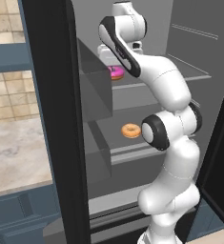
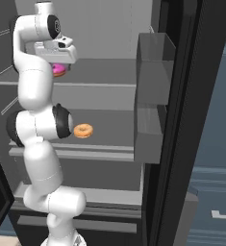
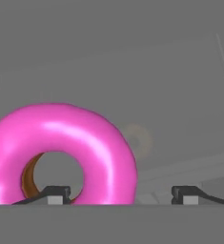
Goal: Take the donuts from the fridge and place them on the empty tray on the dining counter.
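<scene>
The fridge (image 1: 180,71) stands open with my arm reaching inside. A pink-frosted donut (image 1: 116,73) (image 2: 59,70) lies on the upper shelf, directly under my gripper (image 2: 57,64). In the hand view the pink donut (image 3: 61,152) sits very close and to the left. My gripper (image 3: 123,194) is open: one fingertip (image 3: 56,193) is at the donut's hole and the other stands clear to the right. The orange-glazed donut (image 1: 131,130) (image 2: 83,130) rests on the shelf below. The tray and the dining counter are out of view.
Translucent grey door bins (image 1: 94,86) (image 2: 153,62) hang on the open doors on both sides of the arm. The black left door (image 1: 51,119) and right door (image 2: 182,120) frame the opening. A marble-topped blue cabinet (image 1: 18,152) stands to the left.
</scene>
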